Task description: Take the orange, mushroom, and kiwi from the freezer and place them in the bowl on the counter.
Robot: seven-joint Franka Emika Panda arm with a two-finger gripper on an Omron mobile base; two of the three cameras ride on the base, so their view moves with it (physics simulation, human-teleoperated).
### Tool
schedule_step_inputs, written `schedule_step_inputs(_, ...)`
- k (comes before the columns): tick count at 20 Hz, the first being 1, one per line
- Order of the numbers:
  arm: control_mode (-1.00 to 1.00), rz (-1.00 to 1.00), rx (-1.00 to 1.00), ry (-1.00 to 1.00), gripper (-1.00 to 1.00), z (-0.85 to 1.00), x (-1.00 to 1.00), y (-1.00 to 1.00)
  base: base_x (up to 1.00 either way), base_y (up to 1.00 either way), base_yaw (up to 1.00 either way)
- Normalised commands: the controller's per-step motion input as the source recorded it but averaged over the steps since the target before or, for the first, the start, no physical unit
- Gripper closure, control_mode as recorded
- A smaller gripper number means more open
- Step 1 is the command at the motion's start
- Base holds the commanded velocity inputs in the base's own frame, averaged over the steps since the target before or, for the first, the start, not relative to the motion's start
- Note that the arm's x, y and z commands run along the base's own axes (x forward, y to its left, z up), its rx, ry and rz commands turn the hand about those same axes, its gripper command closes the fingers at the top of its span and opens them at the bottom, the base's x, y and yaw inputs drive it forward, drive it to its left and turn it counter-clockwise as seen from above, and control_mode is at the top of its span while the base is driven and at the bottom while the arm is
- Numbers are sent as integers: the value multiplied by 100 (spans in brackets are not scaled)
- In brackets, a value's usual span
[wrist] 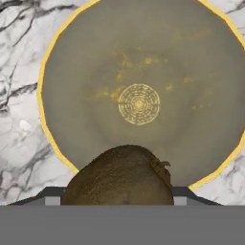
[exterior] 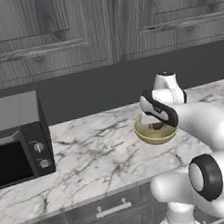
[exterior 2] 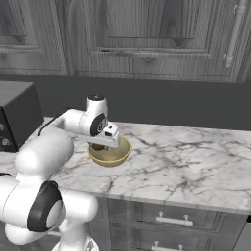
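The yellowish-tan bowl (exterior: 157, 137) (exterior 2: 111, 156) stands on the white marble counter (exterior: 100, 156) (exterior 2: 186, 162). My gripper (exterior: 156, 123) (exterior 2: 100, 144) (wrist: 118, 194) hangs just above the bowl, pointing down into it. It is shut on the kiwi (wrist: 119, 174), a dark olive-brown lump held between the fingertips over the bowl's near rim. In the hand view the bowl's inside (wrist: 139, 72) is bare. The orange, the mushroom and the freezer are out of view.
A black microwave (exterior: 15, 143) (exterior 2: 14, 120) stands on the counter to the left of the bowl. Dark grey drawers with silver bar handles (exterior: 112, 210) (exterior 2: 171, 220) run under the counter. Grey upper cabinets (exterior: 47, 32) hang above.
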Motion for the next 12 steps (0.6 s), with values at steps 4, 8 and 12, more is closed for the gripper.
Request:
schedule_step_inputs(4, -100, 0, 1, 1, 100, -53, 73, -11, 0, 0, 0)
schedule_step_inputs(8, -100, 0, 0, 2, 100, -49, 48, -6, 0, 0, 0)
schedule_step_inputs(12, -100, 0, 0, 0, 100, -49, 25, -4, 0, 0, 0)
